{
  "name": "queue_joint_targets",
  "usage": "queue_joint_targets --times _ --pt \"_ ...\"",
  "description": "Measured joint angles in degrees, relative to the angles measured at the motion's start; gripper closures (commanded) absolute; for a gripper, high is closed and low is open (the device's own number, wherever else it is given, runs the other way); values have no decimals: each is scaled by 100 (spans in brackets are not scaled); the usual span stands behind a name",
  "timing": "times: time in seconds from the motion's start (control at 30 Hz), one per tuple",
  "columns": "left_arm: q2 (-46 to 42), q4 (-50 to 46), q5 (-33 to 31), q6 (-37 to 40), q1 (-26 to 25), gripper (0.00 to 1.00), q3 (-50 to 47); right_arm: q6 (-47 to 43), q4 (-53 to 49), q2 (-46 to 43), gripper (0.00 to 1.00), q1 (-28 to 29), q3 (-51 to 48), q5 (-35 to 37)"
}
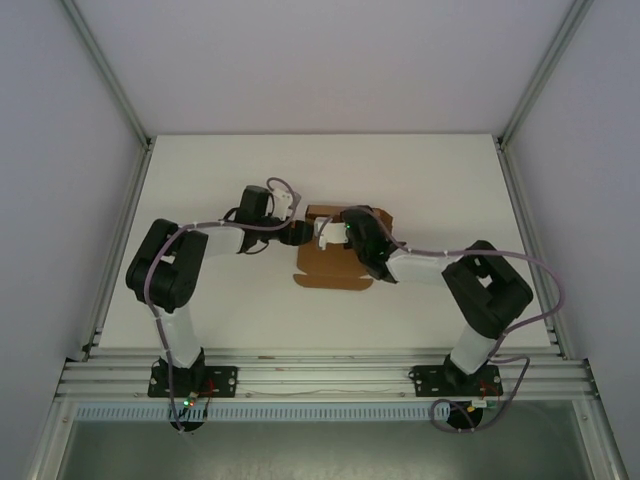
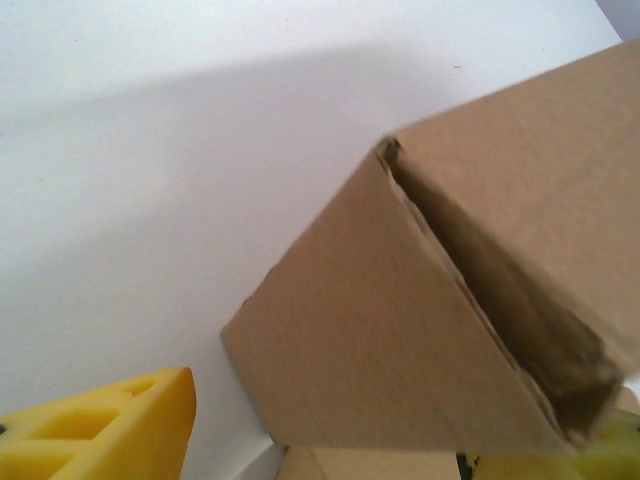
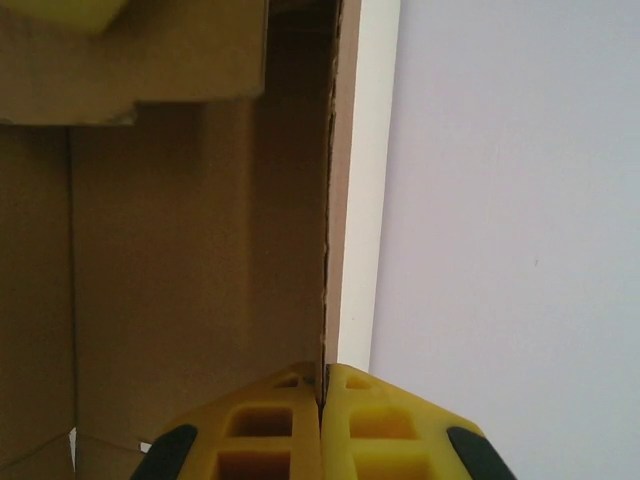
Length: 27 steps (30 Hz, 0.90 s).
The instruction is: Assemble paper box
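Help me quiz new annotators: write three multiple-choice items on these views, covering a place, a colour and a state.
1. Where is the paper box?
A) mid-table, between both arms
B) far left corner
C) on the base rail

2. What colour are the right pincer fingers?
A) black
B) blue
C) yellow

3. How is the right pincer?
A) wide open
B) shut on a box wall
C) lying flat on bare table

Answers:
1 A, the top view shows it centred on the table.
2 C, the right wrist view shows them yellow.
3 B, the fingers meet on the wall's thin edge.
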Motion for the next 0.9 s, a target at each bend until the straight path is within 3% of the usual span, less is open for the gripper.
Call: queue_joint_targets --times 0.2,0.43,0.8,0.9 --pt "-39 387 -579 76 -208 53 -363 2 114 0 100 157 -125 164" --pt "-168 732 -1130 92 -393 66 -592 28 66 -42 100 258 -175 221" --pt "-208 793 -1853 127 -656 76 -584 341 -149 -90 100 293 -166 374" --pt "-208 782 -2033 170 -732 80 -573 544 -238 -109 91 304 -138 389"
